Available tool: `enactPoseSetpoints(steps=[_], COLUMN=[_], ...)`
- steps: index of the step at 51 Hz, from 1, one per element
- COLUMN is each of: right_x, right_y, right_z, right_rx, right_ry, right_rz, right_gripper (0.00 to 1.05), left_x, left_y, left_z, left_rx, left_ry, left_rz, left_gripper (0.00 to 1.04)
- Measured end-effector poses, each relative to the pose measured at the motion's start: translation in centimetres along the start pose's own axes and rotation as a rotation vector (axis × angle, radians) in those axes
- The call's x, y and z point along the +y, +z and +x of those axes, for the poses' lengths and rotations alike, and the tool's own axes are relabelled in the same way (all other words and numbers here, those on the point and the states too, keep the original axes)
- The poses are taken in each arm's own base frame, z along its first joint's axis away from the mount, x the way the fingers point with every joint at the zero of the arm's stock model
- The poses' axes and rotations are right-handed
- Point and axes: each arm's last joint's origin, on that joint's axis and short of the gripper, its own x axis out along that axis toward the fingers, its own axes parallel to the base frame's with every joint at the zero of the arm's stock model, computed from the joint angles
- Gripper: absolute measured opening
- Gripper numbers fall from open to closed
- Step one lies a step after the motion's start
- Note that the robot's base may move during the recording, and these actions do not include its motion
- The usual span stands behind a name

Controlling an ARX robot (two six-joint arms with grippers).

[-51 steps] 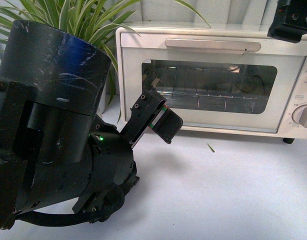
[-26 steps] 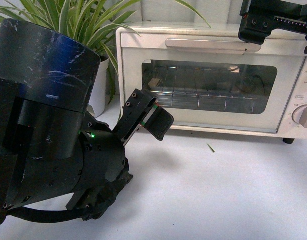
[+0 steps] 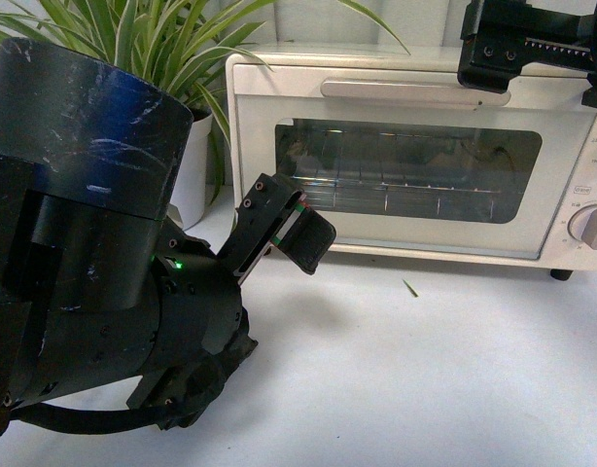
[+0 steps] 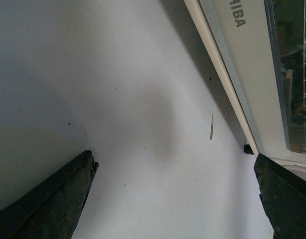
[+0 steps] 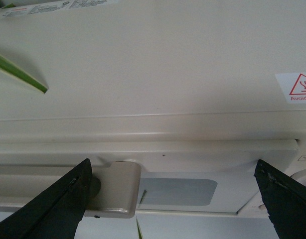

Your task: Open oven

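— Oven [image 3: 415, 156] first: where does it sit?

— At the back of the white table [image 3: 425, 379]. The door [image 3: 405, 185] is slightly ajar, and the bar handle [image 3: 410, 89] runs across the top of it. A wire rack [image 3: 396, 190] shows through the glass, and there is a knob [image 3: 592, 226] at the oven's right end.

— What's around it?

— A leafy plant [image 3: 153, 39] in a white pot [image 3: 193, 180] stands just left of the oven, its blades arching over the top-left corner. In front of the oven a thin leaf scrap [image 3: 410, 286] lies on the table, near the black foot [image 3: 562, 273].

— Anything in the way of the door?

— The left gripper [image 4: 174, 162], fingers spread wide and holding nothing, is raised before the oven's lower-left door corner. The bulky left arm [image 3: 94, 253] fills the space to the oven's front-left. Its wrist camera shows bare table between the fingers, so it is apart from the oven.

— And the right gripper [image 5: 173, 169]?

— It is above the oven's top front edge, toward the right end, jaws wide and empty. From its wrist camera, what looks like the handle's right end lies between the fingers, close to one of them. I can't tell whether anything touches. A red warning sticker [image 5: 301, 87] sits on the oven's top.
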Motion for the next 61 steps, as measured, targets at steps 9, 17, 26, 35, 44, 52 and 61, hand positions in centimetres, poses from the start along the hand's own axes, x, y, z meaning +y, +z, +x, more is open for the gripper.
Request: enactPoseSetpoints(steps=[9, 17, 26, 35, 44, 52, 61], right_x=[-0.5, -0.9, -1.4, -1.7, -2.0, -2.3, -3.1], right_y=[-1.0, -2.1, -3.8, -6.1, -7.6, -8.3, -8.5], right_z=[-0.9, -1.7, -2.6, -3.3, -4.1, -5.5, -7.1], right_rx=[-0.003, -0.002, 0.008, 0.053, 0.086, 0.082, 0.068], right_ry=[0.034, 0.062, 0.080, 0.137, 0.182, 0.180, 0.166], right_rz=[-0.011, -0.014, -0.022, -0.024, -0.035, -0.040, -0.004], right_gripper=[0.95, 0.95, 0.95, 0.95, 0.95, 0.95, 0.95], left_x=[0.1, 0.1, 0.2, 0.2, 0.2, 0.2, 0.3], left_y=[0.0, 0.0, 0.0, 0.0, 0.0, 0.0, 0.0], left_z=[0.0, 0.0, 0.0, -0.1, -0.1, -0.1, -0.1], left_rx=[-0.001, -0.002, -0.003, -0.004, -0.004, -0.003, -0.003], left_ry=[-0.001, -0.001, -0.001, -0.002, -0.002, -0.001, 0.000], left_rz=[-0.001, -0.001, -0.002, -0.002, -0.002, 0.003, 0.003], left_gripper=[0.98, 0.98, 0.98, 0.98, 0.98, 0.98, 0.98])
